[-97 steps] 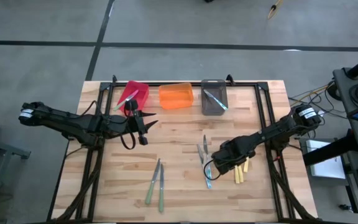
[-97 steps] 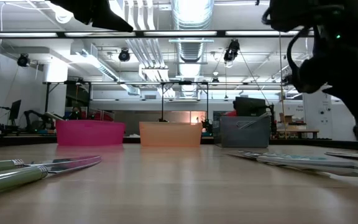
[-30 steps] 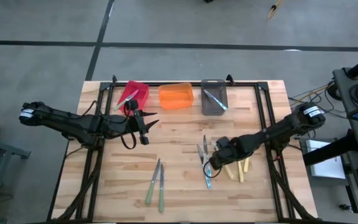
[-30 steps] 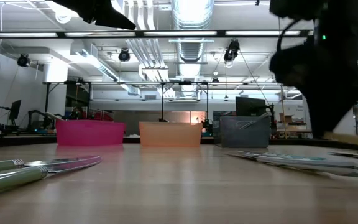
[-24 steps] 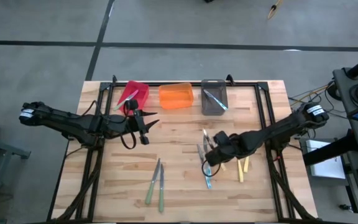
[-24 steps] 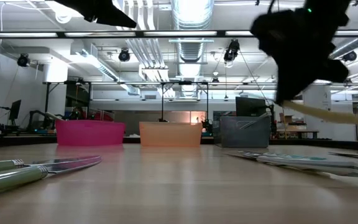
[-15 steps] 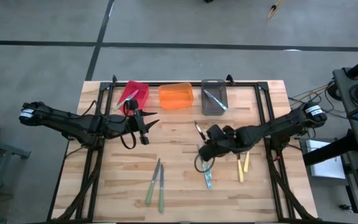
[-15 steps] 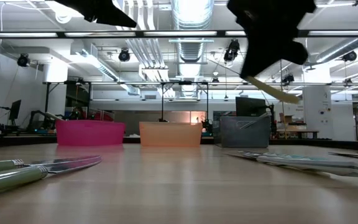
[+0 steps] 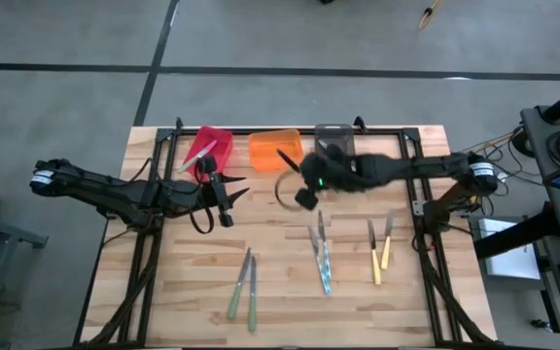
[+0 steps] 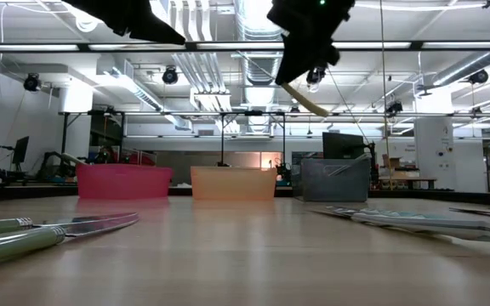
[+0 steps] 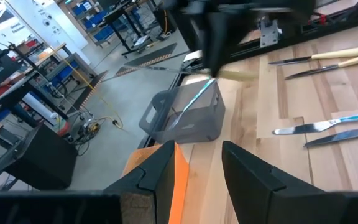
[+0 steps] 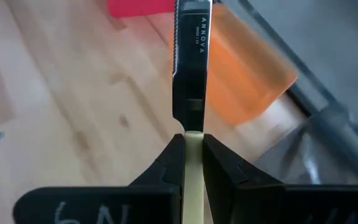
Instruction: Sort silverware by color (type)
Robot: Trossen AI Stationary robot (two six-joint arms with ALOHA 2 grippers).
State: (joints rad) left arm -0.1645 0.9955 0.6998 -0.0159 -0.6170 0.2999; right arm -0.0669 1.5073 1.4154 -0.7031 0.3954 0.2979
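I have the table with 3 bins along its far edge: red bin, orange bin, grey bin. My left gripper waits near the red bin, fingers spread and empty. My right gripper hangs beside the orange bin, pressed tight on a pale yellow-handled knife whose blade juts out toward that bin. The risk I see: the knife is pinched by the handle only, so it could pivot or slip and drop short on the wood. I think the blade clears the rim, but the overhead view is smeared there. One knife is already in the red bin and one in the grey bin; the other silverware lies on the middle and near part of the table.
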